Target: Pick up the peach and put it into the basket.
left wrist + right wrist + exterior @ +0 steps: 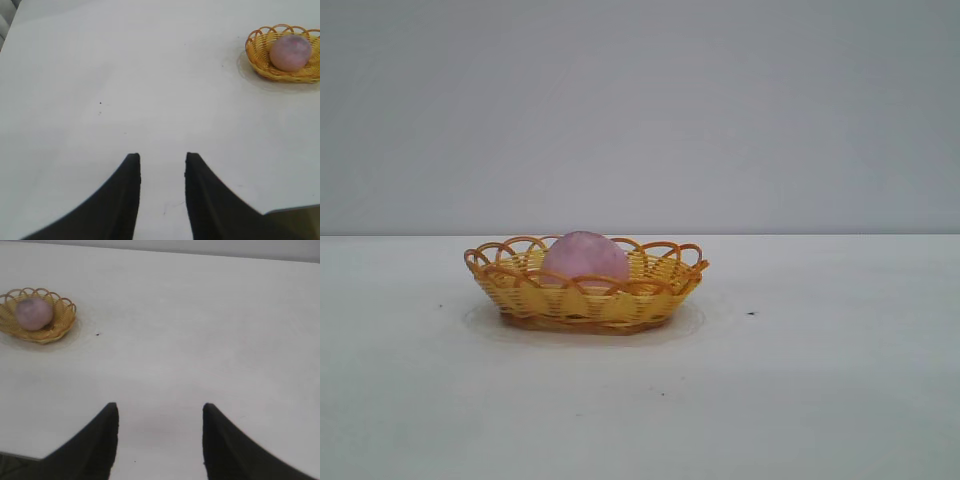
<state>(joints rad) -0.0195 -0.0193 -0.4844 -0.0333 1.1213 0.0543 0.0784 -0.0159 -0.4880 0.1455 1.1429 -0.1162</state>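
The pink-mauve peach (584, 257) lies inside the yellow-orange wicker basket (650, 292) on the white table. Both show far off in the left wrist view, peach (290, 52) in basket (260, 60), and in the right wrist view, peach (33, 313) in basket (62, 322). My left gripper (162, 157) is open and empty, hovering over bare table far from the basket. My right gripper (160, 407) is open and empty, also far from the basket. Neither arm shows in the exterior view.
The white table (820, 380) stretches around the basket, with a small dark speck (751, 313) to its right. A plain grey wall stands behind. The table's edge shows near my left gripper (292, 209) and near my right gripper (20, 456).
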